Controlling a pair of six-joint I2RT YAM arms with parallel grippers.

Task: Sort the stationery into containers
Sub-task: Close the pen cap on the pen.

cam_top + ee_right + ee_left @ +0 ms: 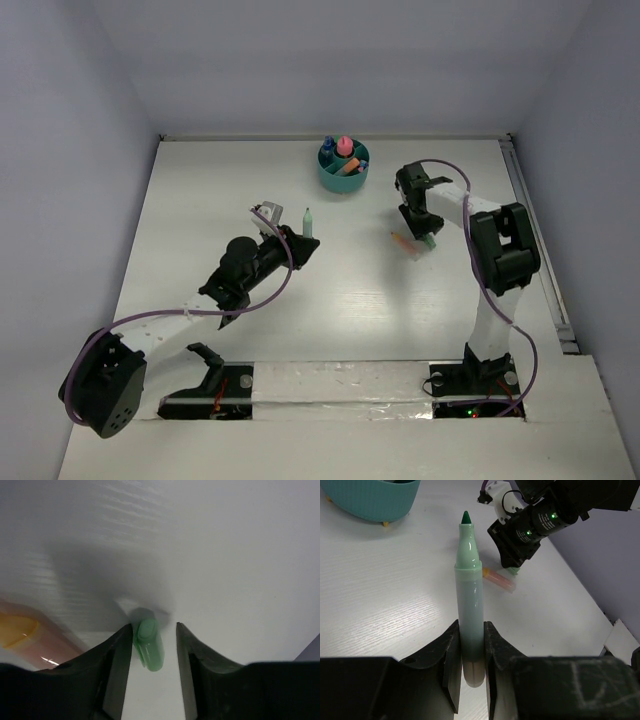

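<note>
My left gripper (293,242) (471,630) is shut on a pale green marker (307,222) (469,590). The marker is uncapped, its dark green tip pointing away, and is held above the table. My right gripper (420,236) (153,627) is open and down at the table, its jaws either side of a small green cap (149,641) that touches the left finger. The cap also shows in the top view (429,243). An orange piece (401,240) (22,636) (500,580) lies just beside it. The teal cup (343,180) (375,502) stands at the back, holding a pink-capped bottle (345,146) and other items.
The right arm's wrist (540,520) shows in the left wrist view, beyond the marker tip. A metal rail (535,240) runs along the table's right edge. White walls close in the back and sides.
</note>
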